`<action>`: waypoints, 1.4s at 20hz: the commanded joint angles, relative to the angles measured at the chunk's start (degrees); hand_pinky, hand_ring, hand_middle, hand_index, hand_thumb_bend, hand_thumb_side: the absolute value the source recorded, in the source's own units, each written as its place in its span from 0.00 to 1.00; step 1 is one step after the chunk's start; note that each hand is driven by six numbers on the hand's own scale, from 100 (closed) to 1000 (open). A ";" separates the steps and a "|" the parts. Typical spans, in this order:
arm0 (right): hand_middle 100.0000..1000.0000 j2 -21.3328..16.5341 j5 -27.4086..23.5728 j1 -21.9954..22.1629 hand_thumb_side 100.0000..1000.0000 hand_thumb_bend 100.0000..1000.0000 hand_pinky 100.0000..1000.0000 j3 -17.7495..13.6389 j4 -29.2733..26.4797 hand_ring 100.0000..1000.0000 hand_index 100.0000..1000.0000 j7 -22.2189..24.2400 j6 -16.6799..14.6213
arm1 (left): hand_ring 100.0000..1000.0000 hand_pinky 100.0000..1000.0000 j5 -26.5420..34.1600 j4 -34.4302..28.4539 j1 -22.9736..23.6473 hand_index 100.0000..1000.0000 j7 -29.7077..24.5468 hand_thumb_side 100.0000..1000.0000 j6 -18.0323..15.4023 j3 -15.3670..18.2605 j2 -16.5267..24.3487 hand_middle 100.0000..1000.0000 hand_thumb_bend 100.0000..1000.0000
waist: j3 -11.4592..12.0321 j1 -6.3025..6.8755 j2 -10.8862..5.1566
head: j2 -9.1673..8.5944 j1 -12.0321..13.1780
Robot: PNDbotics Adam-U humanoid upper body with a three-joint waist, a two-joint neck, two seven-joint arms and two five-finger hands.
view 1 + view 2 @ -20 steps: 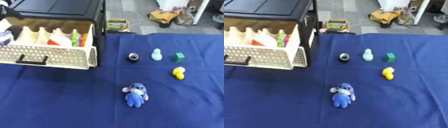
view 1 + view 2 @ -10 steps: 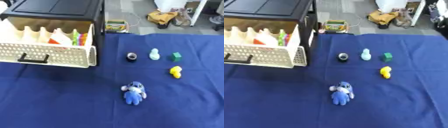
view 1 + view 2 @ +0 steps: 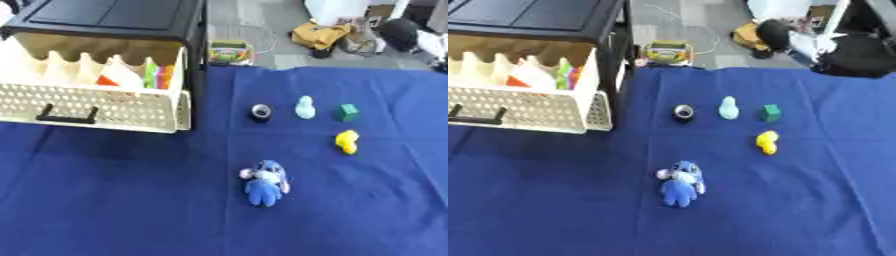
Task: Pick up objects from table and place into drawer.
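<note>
Your right arm enters at the far right, its hand (image 3: pixel 785 35) a dark blur whose fingers you cannot tell. The blue plush (image 3: pixel 264 182) lies near centre; the drawer (image 3: pixel 96 107) stands open, far left.

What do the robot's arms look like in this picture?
Only the right arm shows, blurred, in the upper right corner. It is a mostly black bulk with a pale, silvery-white section towards its end. No cables or markings can be made out. The left arm is out of view.
</note>
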 commanded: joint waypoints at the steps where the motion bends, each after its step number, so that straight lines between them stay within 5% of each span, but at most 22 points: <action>1: 0.75 -2.60 0.89 -2.03 0.91 0.64 0.63 2.04 -0.92 0.72 0.93 4.98 -0.78 | 0.00 0.29 1.55 -0.65 -0.22 0.94 2.73 0.98 -0.48 0.51 -0.67 0.17 0.00 | 0.13 0.06 -1.29 | 0.29 -0.32; 9: 0.72 -1.23 -1.51 -5.59 0.45 0.82 0.61 6.57 -0.92 0.71 0.94 18.99 -1.31 | 0.00 0.29 4.02 -0.65 1.05 0.92 2.80 1.00 0.78 -0.03 -5.33 0.18 0.00 | 0.47 -0.35 -1.96 | 0.10 -0.26; 13: 0.68 -0.36 -3.22 -6.84 0.25 0.81 0.58 7.81 -0.92 0.69 0.95 25.76 -0.12 | 0.00 0.29 5.30 -0.65 1.91 0.91 2.56 1.00 2.02 0.04 -6.50 0.17 0.00 | 0.60 -0.58 -2.17 | 0.12 -0.11; 17: 0.70 0.54 -6.01 -7.72 0.21 0.67 0.56 8.60 -0.92 0.67 0.95 30.61 1.83 | 0.00 0.29 6.24 -0.65 2.55 0.90 2.25 1.00 2.84 0.26 -7.35 0.17 0.00 | 0.72 -0.78 -2.30 | 0.17 -0.06; 28: 0.75 4.07 -6.28 -10.14 0.18 0.64 0.48 11.38 -0.64 0.67 0.95 38.53 6.62 | 0.00 0.29 8.04 -0.65 3.74 0.87 1.63 1.00 4.29 0.75 -9.25 0.17 0.00 | 0.92 -1.33 -2.13 | 0.51 -0.20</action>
